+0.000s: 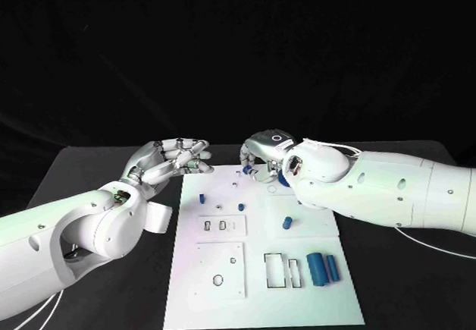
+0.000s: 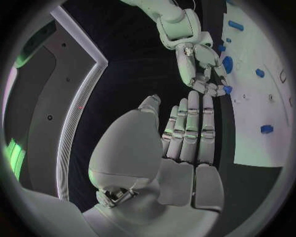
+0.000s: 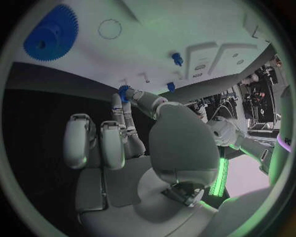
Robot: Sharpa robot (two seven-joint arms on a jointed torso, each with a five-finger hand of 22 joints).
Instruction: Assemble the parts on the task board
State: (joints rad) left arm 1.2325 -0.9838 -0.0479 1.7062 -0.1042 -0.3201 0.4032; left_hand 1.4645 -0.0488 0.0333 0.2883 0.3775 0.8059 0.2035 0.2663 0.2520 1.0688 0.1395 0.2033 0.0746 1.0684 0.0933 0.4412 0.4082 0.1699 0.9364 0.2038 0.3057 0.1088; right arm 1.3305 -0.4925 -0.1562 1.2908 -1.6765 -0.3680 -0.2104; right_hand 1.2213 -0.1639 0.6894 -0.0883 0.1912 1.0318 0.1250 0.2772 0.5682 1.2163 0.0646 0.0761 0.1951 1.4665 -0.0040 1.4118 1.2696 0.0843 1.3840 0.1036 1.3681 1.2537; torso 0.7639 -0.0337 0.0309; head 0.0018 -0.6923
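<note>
White task board point(image 1: 204, 304) carries small blue parts point(image 1: 322, 269)

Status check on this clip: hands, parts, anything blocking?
Left hand open, fingers apart beside the white task board. Right hand pinches a small blue toothed part over the board's far end. Large blue gear lies nearby. Nothing blocking.

A robotics lab: a black cloth-covered table point(image 1: 96, 167) before a black backdrop, with cluttered equipment racks point(image 3: 262, 98) off to one side.
</note>
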